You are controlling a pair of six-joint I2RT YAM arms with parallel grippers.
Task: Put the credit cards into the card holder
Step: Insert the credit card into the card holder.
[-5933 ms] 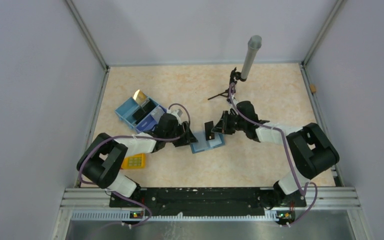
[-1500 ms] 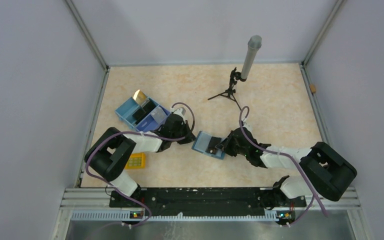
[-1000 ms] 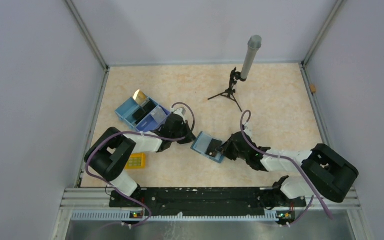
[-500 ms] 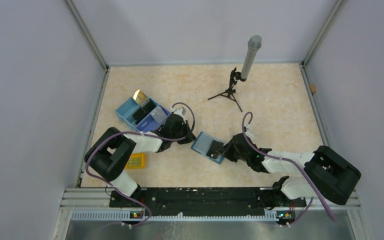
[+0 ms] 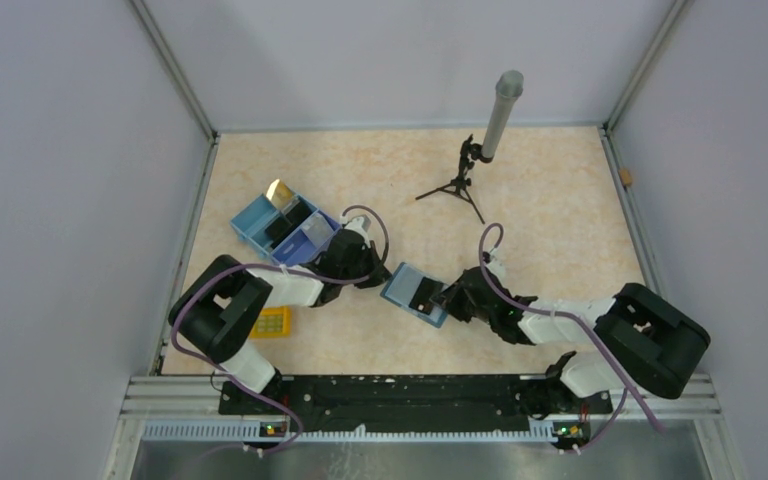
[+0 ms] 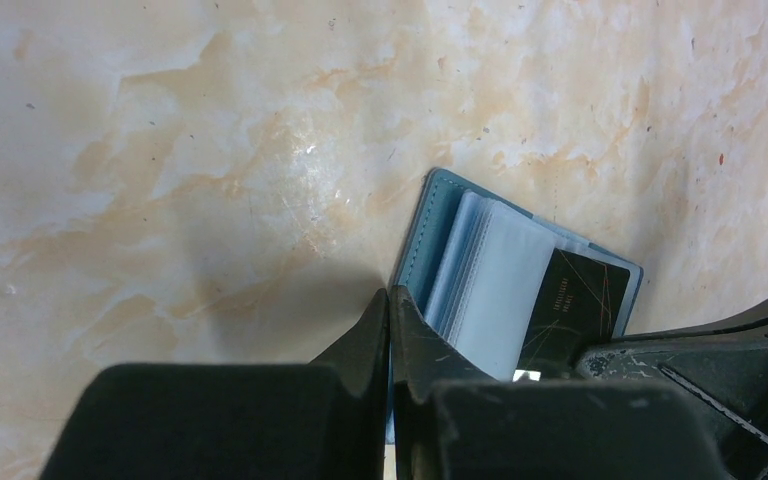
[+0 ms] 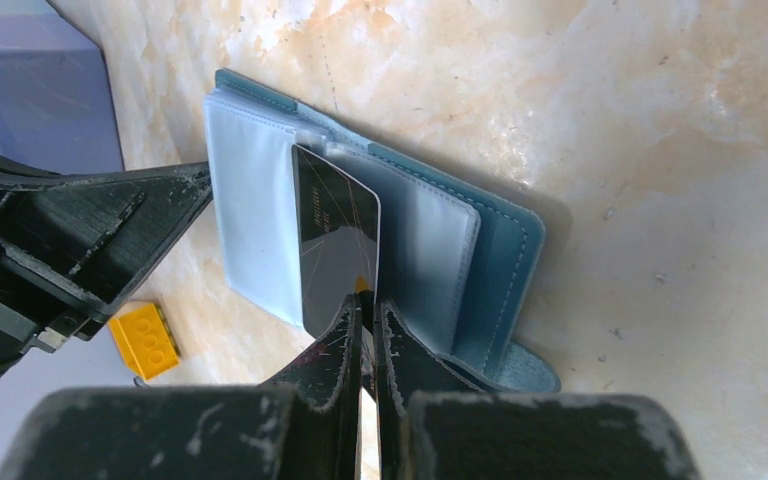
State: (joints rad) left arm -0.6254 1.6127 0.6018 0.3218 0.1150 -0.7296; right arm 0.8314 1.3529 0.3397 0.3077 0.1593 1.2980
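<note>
The teal card holder (image 5: 407, 286) lies open near the table's middle, its pale blue sleeves (image 6: 490, 285) facing up. My left gripper (image 6: 390, 296) is shut, pinching the holder's left cover edge (image 6: 415, 250). A black credit card (image 7: 332, 220) lies across the sleeves, its far end at a sleeve's opening. My right gripper (image 7: 365, 300) is shut on the card's near edge. From above, the right gripper (image 5: 447, 297) sits at the holder's right side and the left gripper (image 5: 380, 277) at its left. A gold card (image 5: 280, 190), a black card (image 5: 282, 228) and a silvery card (image 5: 306, 236) stand in the blue tray.
The blue partitioned tray (image 5: 250, 222) stands left of the left gripper. A yellow studded block (image 5: 267, 322) lies near the left arm's base. A small tripod with a grey cylinder (image 5: 501, 112) stands at the back. White walls close in on three sides.
The right gripper with the black card has moved toward the front over the holder. The left arm has stayed where it was.
</note>
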